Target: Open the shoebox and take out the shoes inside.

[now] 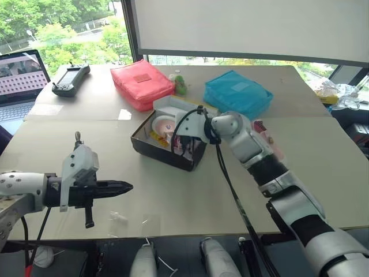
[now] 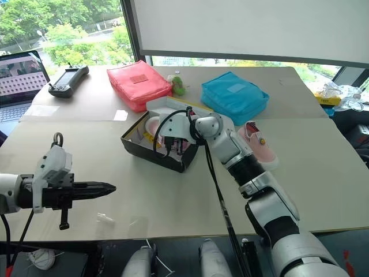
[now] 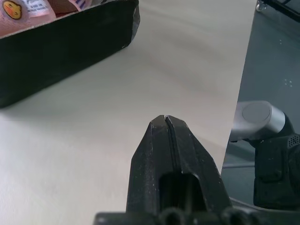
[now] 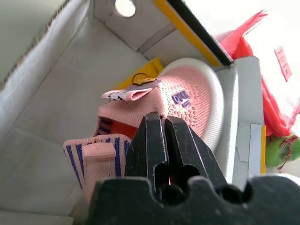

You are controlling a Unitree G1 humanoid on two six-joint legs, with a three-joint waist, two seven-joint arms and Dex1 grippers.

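The shoebox [image 1: 164, 153] stands open in the middle of the table, black sides outside and white inside. A pink knit shoe [image 4: 187, 98] with a white sole lies in it. My right gripper [image 4: 159, 119] reaches down into the box [image 2: 150, 153], shut on the shoe's collar beside the striped heel tab. A second pink shoe [image 2: 258, 147] lies on the table to the right of my right arm. Low over the front left of the table, my left gripper [image 1: 124, 186] is shut with nothing in it, well apart from the box.
A red zip pouch [image 1: 141, 82] and a blue zip pouch [image 1: 237, 92] lie behind the box, a small green toy [image 1: 180, 85] between them. A laptop [image 1: 17, 78] and a handheld controller [image 1: 70, 79] sit at the far left.
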